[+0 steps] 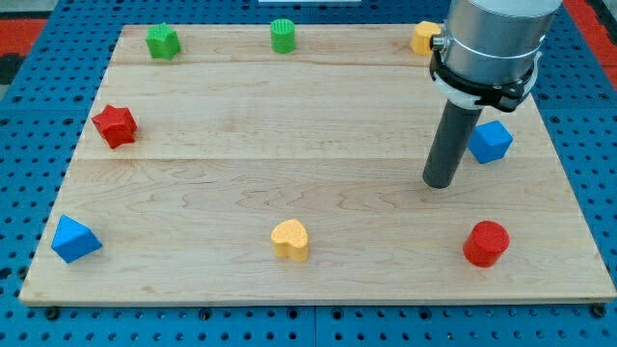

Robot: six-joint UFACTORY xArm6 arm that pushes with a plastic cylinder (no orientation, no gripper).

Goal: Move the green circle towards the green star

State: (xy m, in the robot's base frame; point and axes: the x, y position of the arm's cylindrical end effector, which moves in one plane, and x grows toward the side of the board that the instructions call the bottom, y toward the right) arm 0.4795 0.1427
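Note:
The green circle [282, 36] stands at the board's top edge, near the middle. The green star [162, 41] sits at the top left, well apart from the circle. My tip [441, 182] rests on the board at the view's right, just left of a blue block [491, 141]. The tip is far from the green circle, down and to the right of it.
A yellow block [423, 37] sits at the top right, partly behind the arm. A red star-like block [115, 125] is at the left, a blue block [73, 239] at the bottom left, a yellow heart [290, 239] at bottom middle, a red round block [485, 243] at bottom right. The wooden board [318, 280] lies on blue pegboard.

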